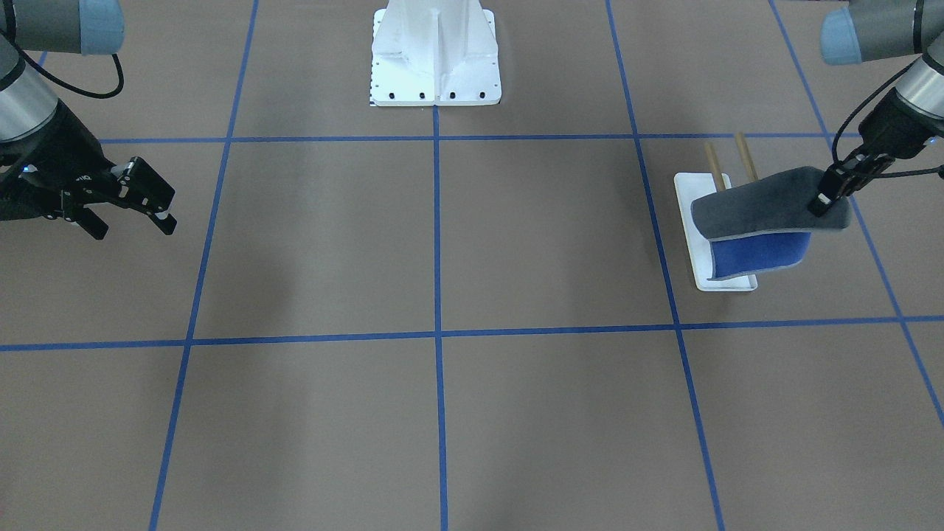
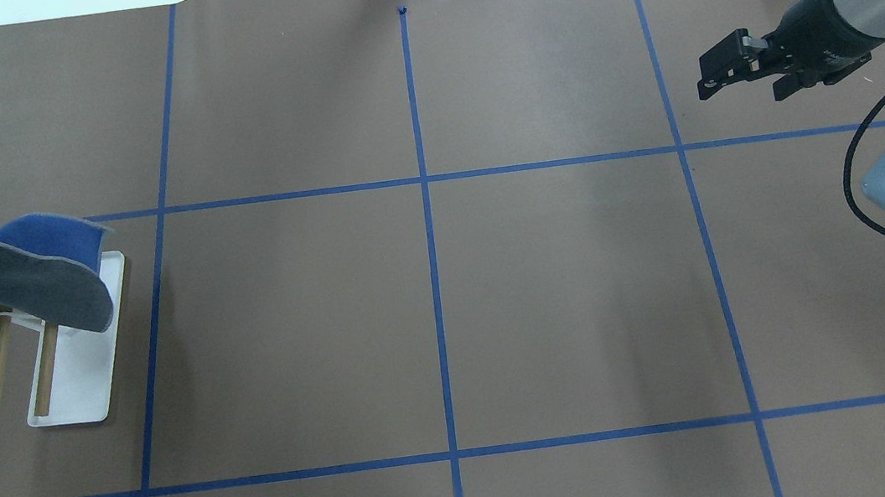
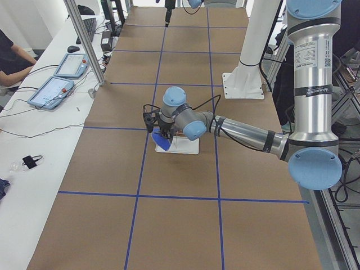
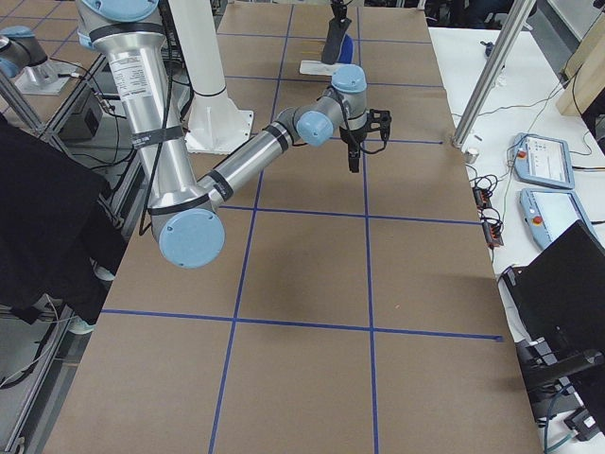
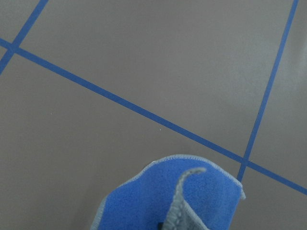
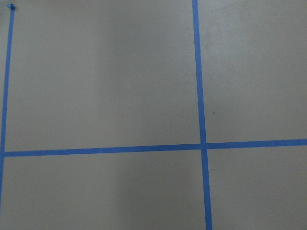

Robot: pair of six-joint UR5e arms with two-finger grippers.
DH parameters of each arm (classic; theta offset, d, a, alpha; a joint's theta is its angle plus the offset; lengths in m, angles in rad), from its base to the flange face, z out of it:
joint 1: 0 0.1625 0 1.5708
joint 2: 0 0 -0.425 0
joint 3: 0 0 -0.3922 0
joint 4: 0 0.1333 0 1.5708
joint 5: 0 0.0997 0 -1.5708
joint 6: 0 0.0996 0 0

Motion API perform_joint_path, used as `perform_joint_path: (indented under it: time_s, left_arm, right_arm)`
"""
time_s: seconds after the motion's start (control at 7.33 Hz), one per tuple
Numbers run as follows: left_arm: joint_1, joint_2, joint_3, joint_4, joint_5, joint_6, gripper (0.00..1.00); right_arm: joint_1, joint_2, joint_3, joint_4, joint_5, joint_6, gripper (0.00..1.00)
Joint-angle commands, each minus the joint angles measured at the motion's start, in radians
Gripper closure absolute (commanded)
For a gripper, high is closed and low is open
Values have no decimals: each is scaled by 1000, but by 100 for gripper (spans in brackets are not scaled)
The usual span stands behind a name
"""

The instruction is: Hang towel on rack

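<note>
The left two-finger gripper [image 1: 826, 198], close to the desk's left edge, is just starting to open at one border of the small square towel [image 1: 763, 200], which is dark grey on top and bright blue beneath. From there the cloth arches across the two thin tan wooden rods [image 1: 745, 156] of the small white-based rack [image 1: 698, 259]. Its blue face shows under the grey on the side toward the far edge. Whether the cloth already bears on the rods cannot be told, and the forked support is partly hidden.

The step in hand looks like the drape itself. To do it well, the gripper should sink outside the outer rod until the rods carry the cloth's weight, with both sides hanging about evenly. Only then should it let go, without tugging the light stand.

Far across, near the right edge, the right gripper [image 1: 133, 223] hangs wide open and empty.
</note>
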Motion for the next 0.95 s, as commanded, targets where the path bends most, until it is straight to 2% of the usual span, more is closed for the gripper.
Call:
perform_joint_path:
  time_s: [0.0,0.27,0.41,0.68,0.82]
  left_arm:
    - [35,7,-15,-45,0,0,2]
    - [33,13,-15,-53,6,2,2]
    - [20,13,-9,-50,0,55,2]
    - [-40,63,38,-26,6,288,2]
    - [-124,61,85,20,9,415,2]
  right_arm:
    - [46,-4,-20,-3,63,-25,0]
    - [104,-15,-55,-10,118,-54,0]
    - [152,-29,-55,-76,145,-135,0]
    - [232,-65,-57,-253,135,-380,0]
    - [281,-89,-72,-330,117,-530,0]
